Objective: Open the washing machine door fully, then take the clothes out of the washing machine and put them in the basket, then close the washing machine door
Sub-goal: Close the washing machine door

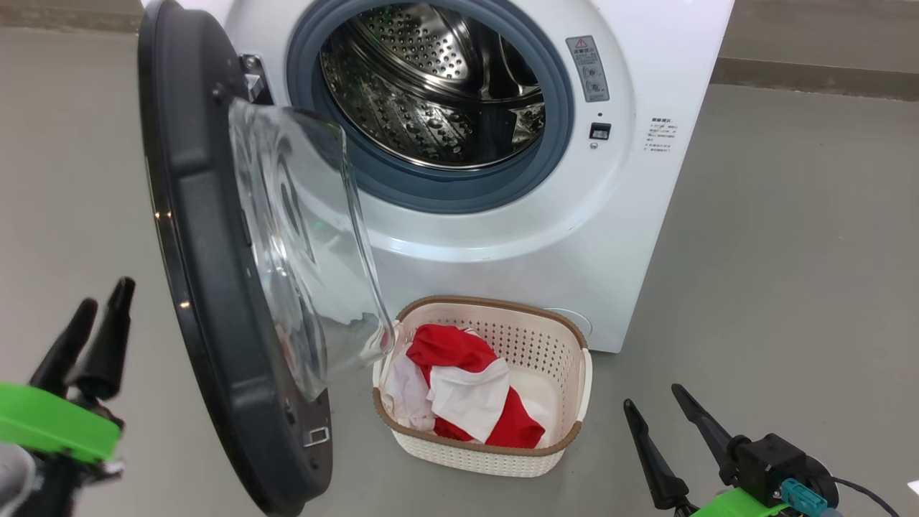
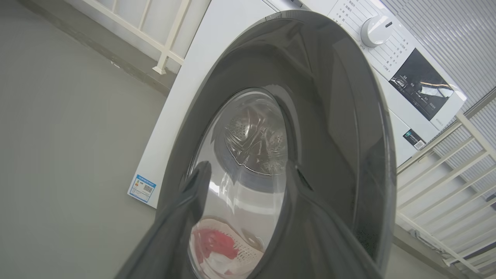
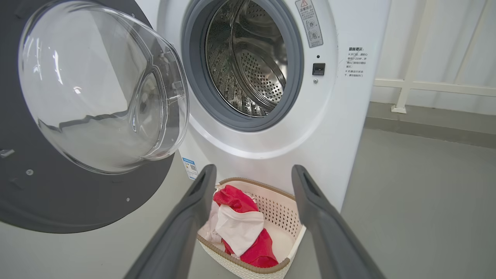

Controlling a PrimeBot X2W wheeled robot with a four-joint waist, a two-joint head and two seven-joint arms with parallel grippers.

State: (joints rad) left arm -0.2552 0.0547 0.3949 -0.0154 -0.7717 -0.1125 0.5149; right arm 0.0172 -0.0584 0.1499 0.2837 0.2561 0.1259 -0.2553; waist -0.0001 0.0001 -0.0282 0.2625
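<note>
A: Where are the clothes (image 1: 467,384)?
B: In the basket (image 1: 571,337), a red-and-white heap against its left side. The basket sits on the floor (image 1: 790,287) at the foot of the washing machine (image 1: 646,215), just below the opening, so a garment only has a short drop.
A: And the drum (image 1: 431,100)?
B: Bare steel as far as I can see. I'd judge the unloading done.
A: The door (image 1: 208,273)?
B: Swung out to the left, its glass bowl facing the opening.
A: The pincers?
B: Both are spread wide and hold nothing. The right pincer (image 1: 652,396) hangs low to the right of the basket, fingers aimed at it. The left pincer (image 1: 108,296) is on the door's outer side, near the glossy face and apparently not touching it. That's a sensible spot for pushing the door shut, which looks like the one step left.
A: Any risk?
B: The bowl's lower edge looks close to the basket's left rim, so it might clip it.
</note>
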